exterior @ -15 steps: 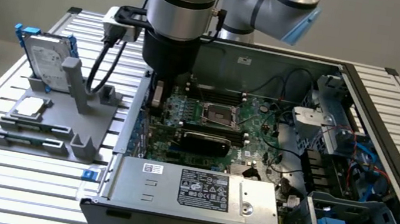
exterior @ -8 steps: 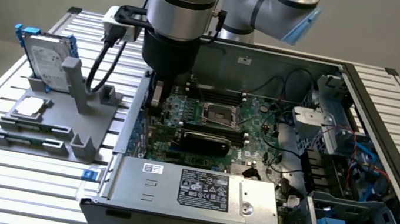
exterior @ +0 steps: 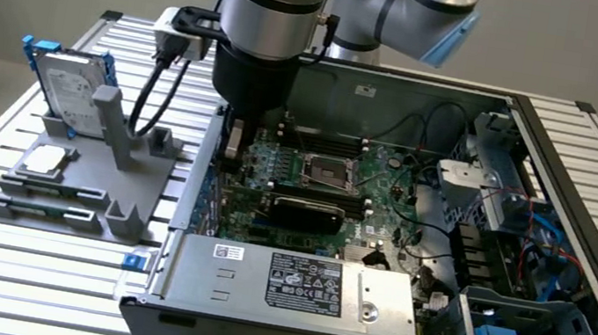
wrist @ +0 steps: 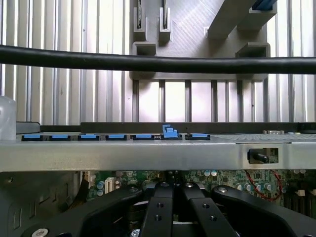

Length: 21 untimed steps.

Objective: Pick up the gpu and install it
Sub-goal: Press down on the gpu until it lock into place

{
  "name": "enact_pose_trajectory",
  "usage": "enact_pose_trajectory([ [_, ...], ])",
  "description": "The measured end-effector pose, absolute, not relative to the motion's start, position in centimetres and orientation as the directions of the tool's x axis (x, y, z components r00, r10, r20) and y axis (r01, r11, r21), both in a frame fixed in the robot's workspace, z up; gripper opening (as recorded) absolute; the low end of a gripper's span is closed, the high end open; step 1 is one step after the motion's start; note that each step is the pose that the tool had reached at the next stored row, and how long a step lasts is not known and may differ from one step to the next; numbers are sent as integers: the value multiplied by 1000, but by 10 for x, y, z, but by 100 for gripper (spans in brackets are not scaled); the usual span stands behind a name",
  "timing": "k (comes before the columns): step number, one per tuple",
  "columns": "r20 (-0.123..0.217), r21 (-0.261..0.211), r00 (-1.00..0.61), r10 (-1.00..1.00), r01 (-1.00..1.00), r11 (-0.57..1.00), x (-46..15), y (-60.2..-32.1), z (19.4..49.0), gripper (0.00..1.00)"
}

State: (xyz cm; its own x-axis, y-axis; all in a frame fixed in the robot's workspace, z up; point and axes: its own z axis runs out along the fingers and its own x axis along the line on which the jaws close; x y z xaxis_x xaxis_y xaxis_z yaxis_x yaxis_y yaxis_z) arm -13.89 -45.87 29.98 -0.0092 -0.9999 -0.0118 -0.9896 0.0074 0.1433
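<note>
Gripper [wrist: 173, 193]: nearest the wrist camera. Its black links converge and the fingertips are pressed together, with no gap between them. The exterior view places it [exterior: 232, 154] low against the rear wall of the computer case [exterior: 569, 261].
Grip: I cannot tell whether the closed tips hold anything, such as a thin card edge, because the ends of the tips are hidden.
Cable [wrist: 148, 63]: a black lead crosses the wrist view, well clear of the work.
Case wall [wrist: 148, 154]: a grey metal lip with a row of blue tabs [wrist: 170, 132] along its upper edge. The green motherboard [wrist: 222, 177] lies just beyond it.
Gpu [exterior: 306, 213]: inside the case, low over the motherboard. Its black rounded shroud sits just beside the memory slots, toward the power supply [exterior: 294, 282]. The end nearest the rear wall lies to one side of the gripper.
Fixture [exterior: 58, 194]: the grey holder on the slatted table carries the hard drive [exterior: 67, 93] and the processor chip [exterior: 48, 161]. Its long low cradles hold memory sticks.
Step in hand: judging by where the card lies, pickup and carry are done and this is the seating stage.
Progress: late. The card looks level and low, but I cannot confirm full engagement.
What seating calls for: straight downward pressure, with the card edge in line with its slot and the bracket flush against the rear wall. A tilt could jam it.
</note>
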Motion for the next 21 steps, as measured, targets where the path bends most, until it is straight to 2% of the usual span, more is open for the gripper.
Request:
enact_pose_trajectory([
  [10,10,144,-16,-1000,-990,17,-139,-458,298,11],
  [21,11,144,-17,-1000,-989,18,-125,-458,303,11],
])
